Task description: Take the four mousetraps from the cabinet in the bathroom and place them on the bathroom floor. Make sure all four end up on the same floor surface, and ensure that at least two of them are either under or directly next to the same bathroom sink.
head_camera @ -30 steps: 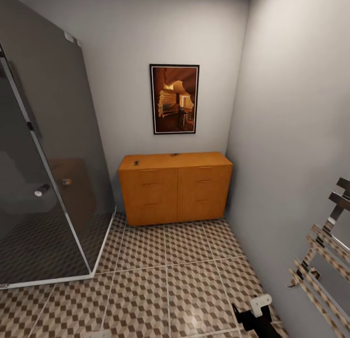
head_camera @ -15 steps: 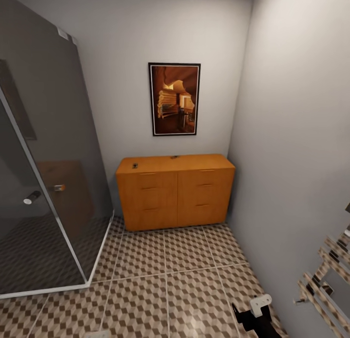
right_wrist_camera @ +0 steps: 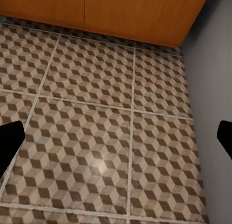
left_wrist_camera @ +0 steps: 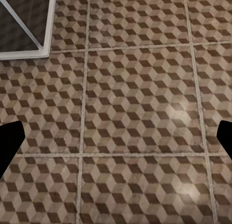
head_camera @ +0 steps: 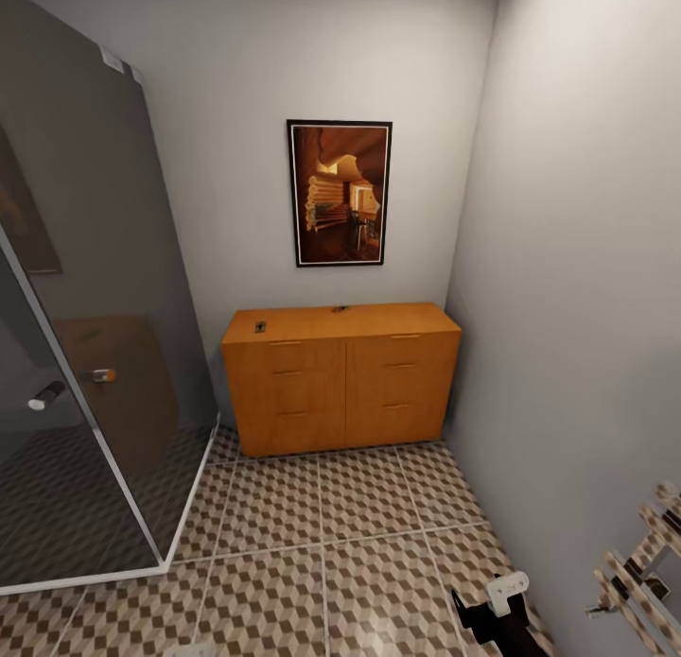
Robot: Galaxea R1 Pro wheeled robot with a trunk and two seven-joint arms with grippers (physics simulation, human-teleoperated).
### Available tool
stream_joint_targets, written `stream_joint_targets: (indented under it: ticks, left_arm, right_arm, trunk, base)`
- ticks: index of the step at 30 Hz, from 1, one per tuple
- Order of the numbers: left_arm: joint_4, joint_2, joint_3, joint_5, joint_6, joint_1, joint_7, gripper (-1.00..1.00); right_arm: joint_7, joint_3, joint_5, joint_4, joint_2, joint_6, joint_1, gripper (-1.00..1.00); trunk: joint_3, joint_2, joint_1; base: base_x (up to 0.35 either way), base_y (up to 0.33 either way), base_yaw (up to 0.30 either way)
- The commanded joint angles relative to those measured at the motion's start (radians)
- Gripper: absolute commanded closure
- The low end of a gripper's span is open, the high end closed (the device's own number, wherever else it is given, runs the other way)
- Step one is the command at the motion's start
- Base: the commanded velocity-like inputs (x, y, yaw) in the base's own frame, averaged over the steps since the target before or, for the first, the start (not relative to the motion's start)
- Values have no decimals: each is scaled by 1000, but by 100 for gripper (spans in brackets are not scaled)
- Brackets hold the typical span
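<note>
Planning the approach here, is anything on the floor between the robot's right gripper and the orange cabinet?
Nothing visible is. From the right gripper to the cabinet runs open bathroom floor. The glass shower enclosure stands off to the left and the towel rail on the right wall.

Framed picture [head_camera: 340,193] on grey wall; glass shower enclosure [head_camera: 76,354] at left; chrome towel rail [head_camera: 643,567] at right.

From head height we look forward and down at the cabinet [head_camera: 340,378] against the far wall; both wrist cameras face the bathroom floor [head_camera: 322,553] from nearer — the right one sharing the cabinet's base [right_wrist_camera: 121,13].
</note>
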Motion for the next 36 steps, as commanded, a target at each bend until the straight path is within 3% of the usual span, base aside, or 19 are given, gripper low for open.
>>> stream_joint_targets:
  ticks: [1,8,20,36]
  left_arm:
    - [3,-1,-8,3,-5,-1,3,-100]
    - [3,-1,-10,2,3,-1,1,-100]
    - [3,-12,-10,2,3,-1,1,-100]
    - [3,-13,-10,2,3,-1,1,-100]
  right_arm:
    - [1,-2,5,1,0,-3,-1,-100]
    - [-3,-23,9,7,-8,-7,33,-100]
    - [-5,-22,10,2,59,-4,83,-100]
    - [-12,-23,12,-27,76,2,83,-100]
  trunk:
    - [-2,-2,1]
    - [-2,-2,1]
    - [-2,-2,1]
    - [-2,-2,1]
  base:
    - [29,0,0]
    - [3,0,0]
    - [0,0,0]
    - [0,0,0]
